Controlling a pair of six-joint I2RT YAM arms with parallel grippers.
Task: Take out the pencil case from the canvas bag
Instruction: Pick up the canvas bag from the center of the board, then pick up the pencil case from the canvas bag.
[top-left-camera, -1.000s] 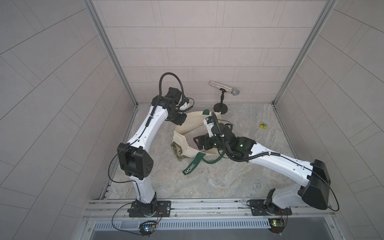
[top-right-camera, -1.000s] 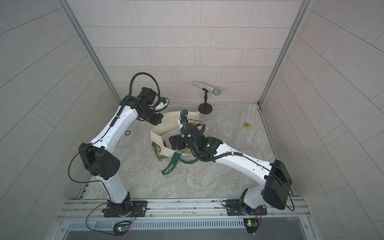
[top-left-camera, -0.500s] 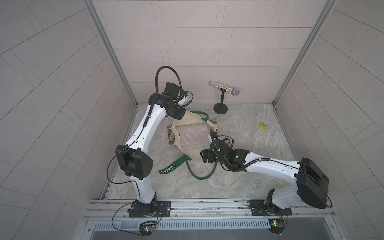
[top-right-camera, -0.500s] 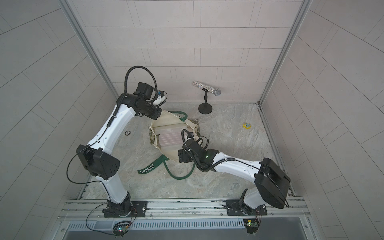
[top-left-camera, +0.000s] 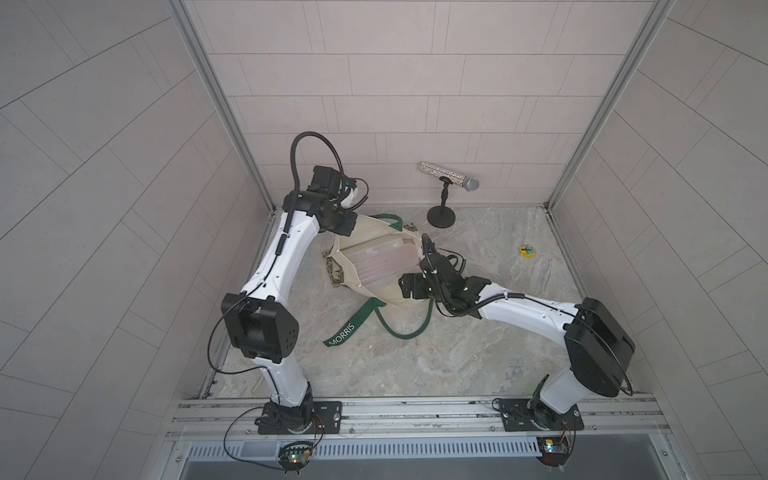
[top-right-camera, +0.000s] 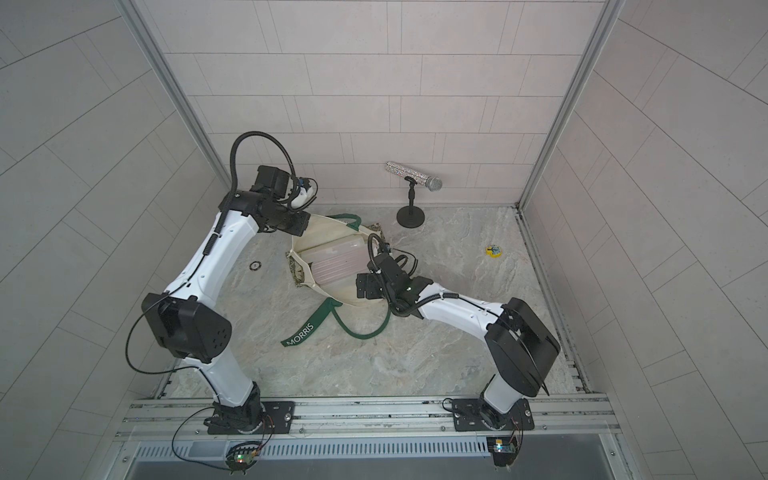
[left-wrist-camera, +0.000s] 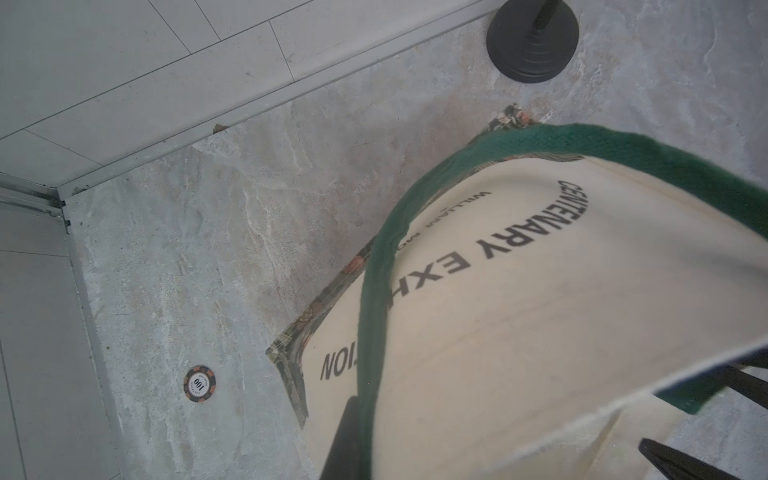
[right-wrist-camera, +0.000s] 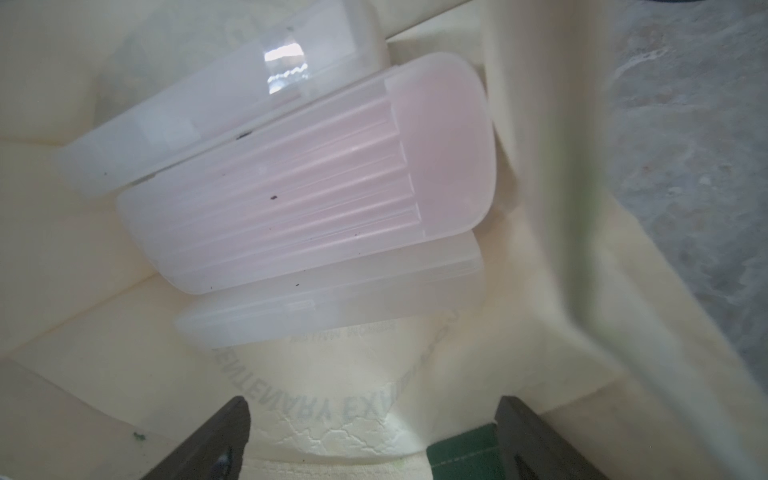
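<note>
Step in hand: reach into the opened bag; the case is not yet grasped
Left gripper: fingers wide apart, apparently around the raised rim of the canvas bag
Right gripper: fingers wide apart and empty, at the bag's mouth, short of the case
Pencil case: inside the bag on the cream lining; translucent pink plastic, ribbed, rounded ends, clear plastic pieces along both long sides
Bag: slumped on the surface, green handle trailing
Next move: go deeper, straddle the narrow width, close firmly; the smooth shell probably slips
</note>
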